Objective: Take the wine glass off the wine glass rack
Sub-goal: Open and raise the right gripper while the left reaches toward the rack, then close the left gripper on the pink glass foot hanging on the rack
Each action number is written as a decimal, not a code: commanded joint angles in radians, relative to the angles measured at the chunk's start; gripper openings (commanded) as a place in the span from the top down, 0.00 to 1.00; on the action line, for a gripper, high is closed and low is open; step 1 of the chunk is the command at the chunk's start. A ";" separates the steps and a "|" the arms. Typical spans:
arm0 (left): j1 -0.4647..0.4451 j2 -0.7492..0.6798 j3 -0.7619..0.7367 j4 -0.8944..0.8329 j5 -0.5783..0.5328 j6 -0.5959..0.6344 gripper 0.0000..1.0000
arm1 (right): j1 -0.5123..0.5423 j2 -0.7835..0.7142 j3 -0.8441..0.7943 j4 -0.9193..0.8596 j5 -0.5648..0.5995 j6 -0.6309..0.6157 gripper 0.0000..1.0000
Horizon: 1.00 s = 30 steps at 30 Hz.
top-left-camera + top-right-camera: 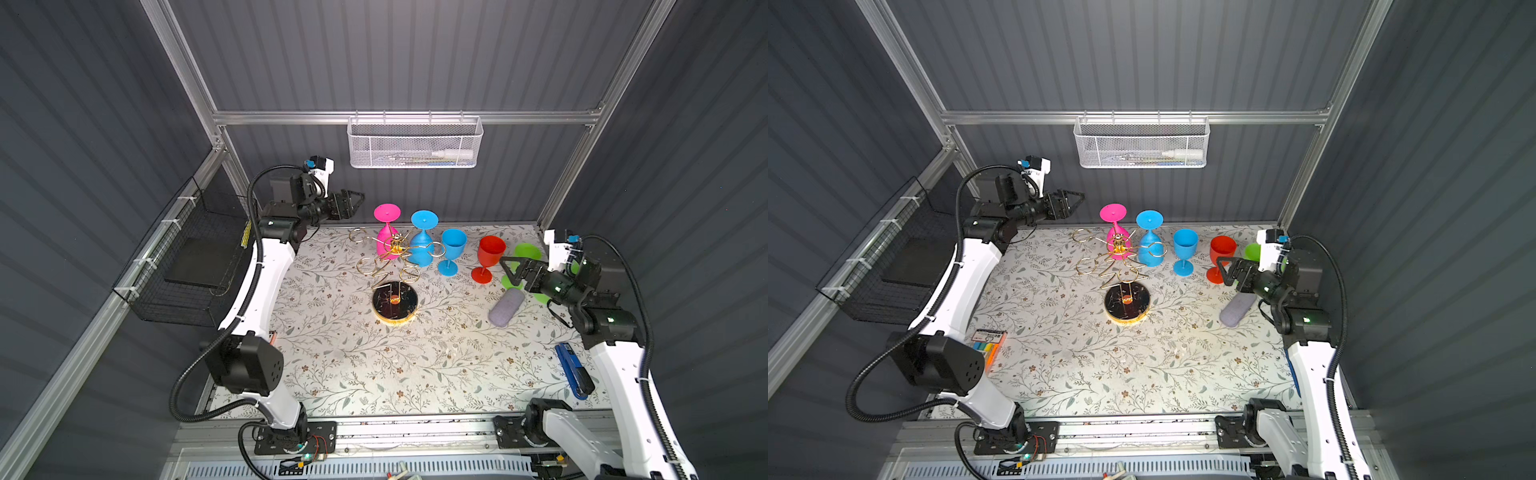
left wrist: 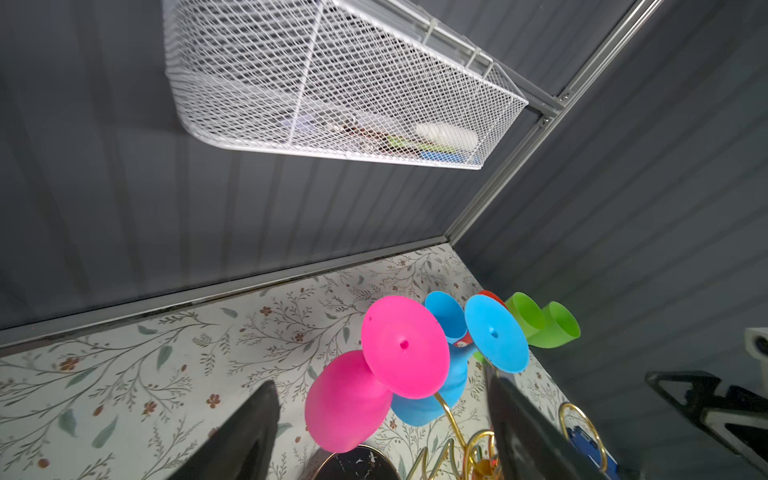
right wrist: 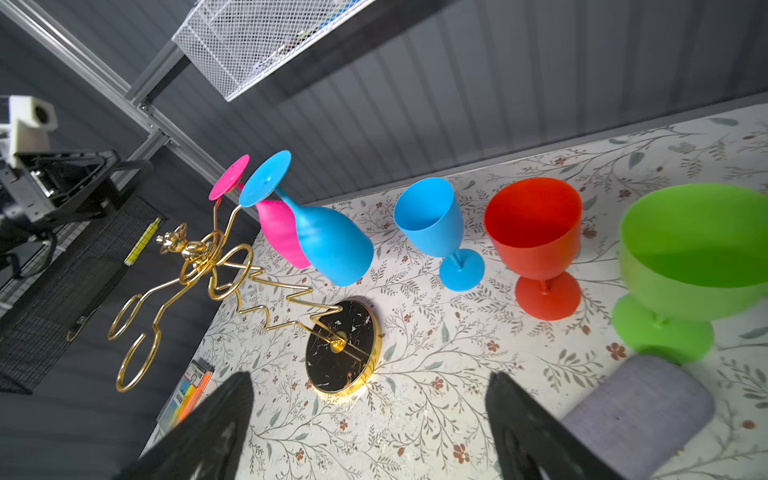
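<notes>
Left gripper (image 1: 357, 203): jaws wide, empty, level with the glass feet | ahead of it: pink wine glass (image 1: 385, 232) and blue wine glass (image 1: 423, 247) hang bowl-down, feet caught in loops of the wine glass rack (image 1: 382, 305), so removal likely means sliding outward | right gripper (image 1: 506, 272): jaws wide, empty, red glass (image 1: 490, 253) just beyond its tips, untouched.

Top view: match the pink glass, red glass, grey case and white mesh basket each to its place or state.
1 pink glass
2 red glass
3 grey case
4 white mesh basket

A lies flat on the table
B hooked on the back rail
C hangs upside down on the wine glass rack
D stands upright on the table

Pairs: 1-C, 2-D, 3-A, 4-B
</notes>
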 commanded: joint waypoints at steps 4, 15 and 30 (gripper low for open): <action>0.006 0.120 0.135 -0.129 0.149 -0.024 0.26 | 0.104 -0.015 -0.033 0.057 0.046 0.025 0.10; 0.005 0.257 0.248 -0.159 0.189 -0.030 0.32 | 0.198 -0.002 -0.055 0.111 0.080 0.069 0.09; -0.043 0.366 0.354 -0.173 0.221 -0.011 0.43 | 0.234 0.040 -0.041 0.124 0.090 0.066 0.08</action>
